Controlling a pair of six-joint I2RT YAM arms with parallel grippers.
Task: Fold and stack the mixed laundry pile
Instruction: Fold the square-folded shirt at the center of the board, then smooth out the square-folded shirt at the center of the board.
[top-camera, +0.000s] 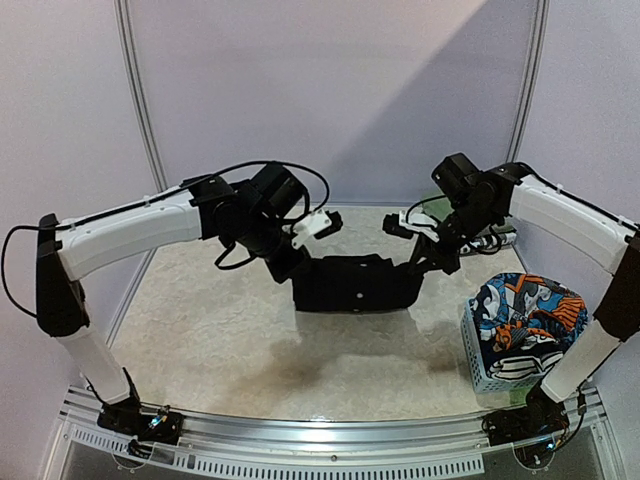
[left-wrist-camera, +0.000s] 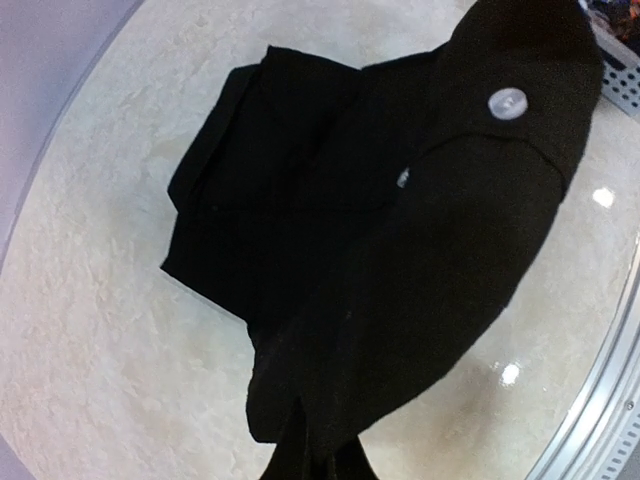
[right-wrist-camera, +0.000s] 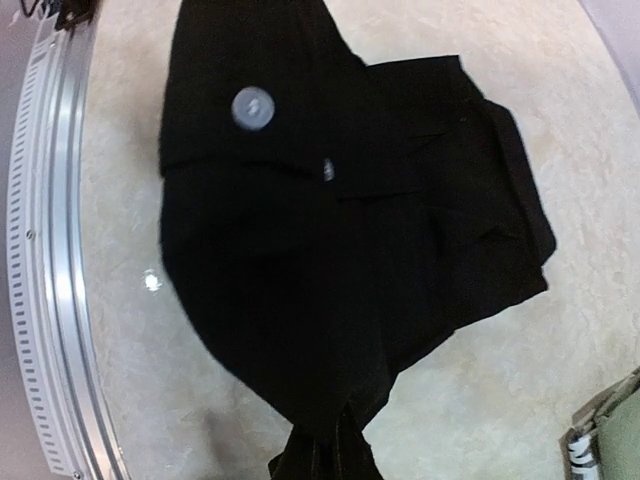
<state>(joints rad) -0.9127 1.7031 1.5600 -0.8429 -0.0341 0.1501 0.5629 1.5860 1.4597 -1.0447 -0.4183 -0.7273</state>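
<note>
**A:** Top cam: the black garment (top-camera: 355, 283) is stretched between both arms over the desk (top-camera: 220, 330), beside the basket (top-camera: 497, 372) and further from the arm bases than it. The left jaws pinch the corner far from the basket, and the right jaws pinch the corner nearer it. A cartoon-print piece (top-camera: 527, 312) is heaped in the basket.

**B:** And the left wrist cam?

**A:** The jaws are pressed tight on bunched black cloth. There's a pale button (left-wrist-camera: 506, 103) on the basket side. Can't tell if the far edge touches the desk.

**B:** Right wrist?

**A:** Same deal, clamped on black fabric with the button showing. A folded olive cloth (right-wrist-camera: 612, 440) lies well apart from the garment.
</note>
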